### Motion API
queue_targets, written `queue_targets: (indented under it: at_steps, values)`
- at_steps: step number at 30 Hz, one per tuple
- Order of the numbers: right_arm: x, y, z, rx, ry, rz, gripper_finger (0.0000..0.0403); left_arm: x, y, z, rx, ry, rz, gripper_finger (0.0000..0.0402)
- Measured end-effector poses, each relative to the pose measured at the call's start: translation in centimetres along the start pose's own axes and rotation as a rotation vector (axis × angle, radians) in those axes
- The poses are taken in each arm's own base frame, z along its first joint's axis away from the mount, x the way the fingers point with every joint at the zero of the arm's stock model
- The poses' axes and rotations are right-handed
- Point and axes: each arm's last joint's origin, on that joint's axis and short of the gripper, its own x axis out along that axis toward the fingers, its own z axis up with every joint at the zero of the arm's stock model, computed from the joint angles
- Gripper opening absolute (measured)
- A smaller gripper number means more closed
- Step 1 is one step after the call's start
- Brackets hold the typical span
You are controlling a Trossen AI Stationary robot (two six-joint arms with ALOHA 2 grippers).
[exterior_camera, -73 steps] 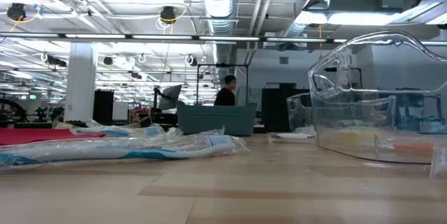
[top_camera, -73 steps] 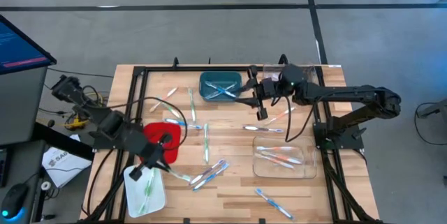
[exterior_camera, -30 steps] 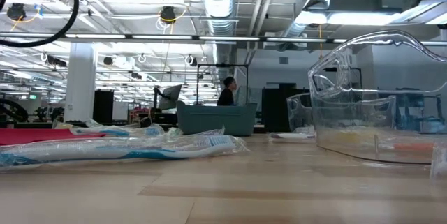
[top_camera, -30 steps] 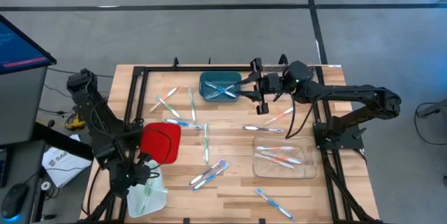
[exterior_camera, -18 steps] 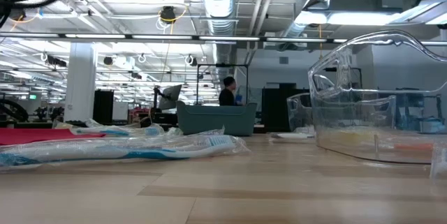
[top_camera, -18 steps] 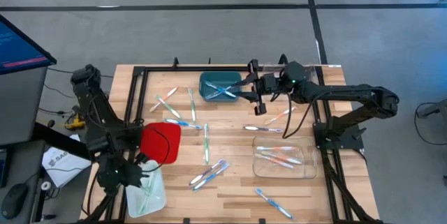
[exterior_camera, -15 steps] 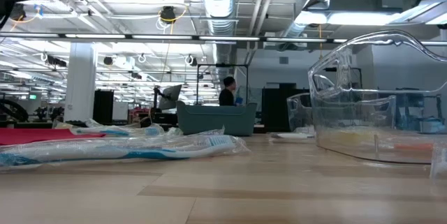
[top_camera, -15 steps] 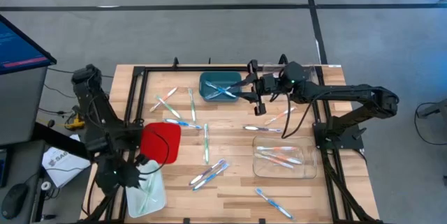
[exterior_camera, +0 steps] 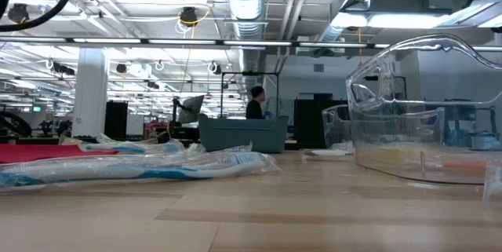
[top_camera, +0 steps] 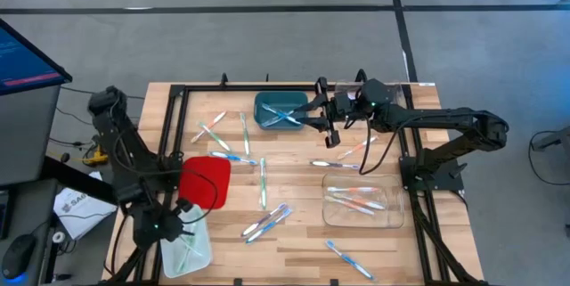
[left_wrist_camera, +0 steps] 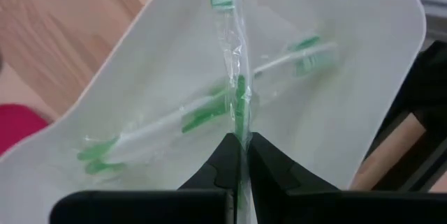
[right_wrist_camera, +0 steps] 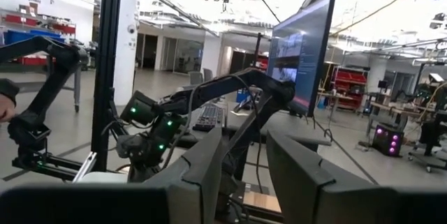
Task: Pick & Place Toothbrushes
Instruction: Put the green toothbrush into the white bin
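Down at the table's near left corner we see the left gripper (left_wrist_camera: pixel 239 155) poised over a flat white plastic tray (top_camera: pixel 190 247), its jaws pinched tight on a green toothbrush in a clear wrapper (left_wrist_camera: pixel 234 63), which hangs above two more green wrapped toothbrushes (left_wrist_camera: pixel 202 116) lying in that tray. We find the right gripper (top_camera: pixel 330 129) up by the far side, just beside a teal rectangular bin (top_camera: pixel 281 110) that holds blue brushes; its jaws stand partly apart, and we cannot tell whether anything sits between them. Loose wrapped toothbrushes in green, blue and pink (top_camera: pixel 264 221) lie scattered across the wooden table (top_camera: pixel 294 250). A clear plastic container (top_camera: pixel 359 202) holds orange-red ones, and a red tray (top_camera: pixel 207 180) sits beside the white one.
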Motion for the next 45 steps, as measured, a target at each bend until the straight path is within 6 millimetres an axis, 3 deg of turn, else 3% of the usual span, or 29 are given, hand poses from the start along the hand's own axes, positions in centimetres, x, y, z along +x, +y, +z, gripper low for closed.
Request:
queue_targets:
  at_steps: [8, 39, 45]
  values:
    - [0.0, 0.1, -0.1, 0.004, 0.007, 0.002, 0.0108, 0.4, 0.4, 1.1, -0.045, -0.060, -0.006, 0.0007]
    - [0.0, 0.1, -0.3, 0.013, 0.024, 0.004, 0.0108, 0.5, 0.1, 1.3, -0.052, -0.081, -0.059, 0.0007]
    - [0.0, 0.1, -0.3, 0.013, 0.024, 0.004, 0.0108, 1.9, 0.5, 0.4, -0.065, -0.098, -0.140, 0.0007]
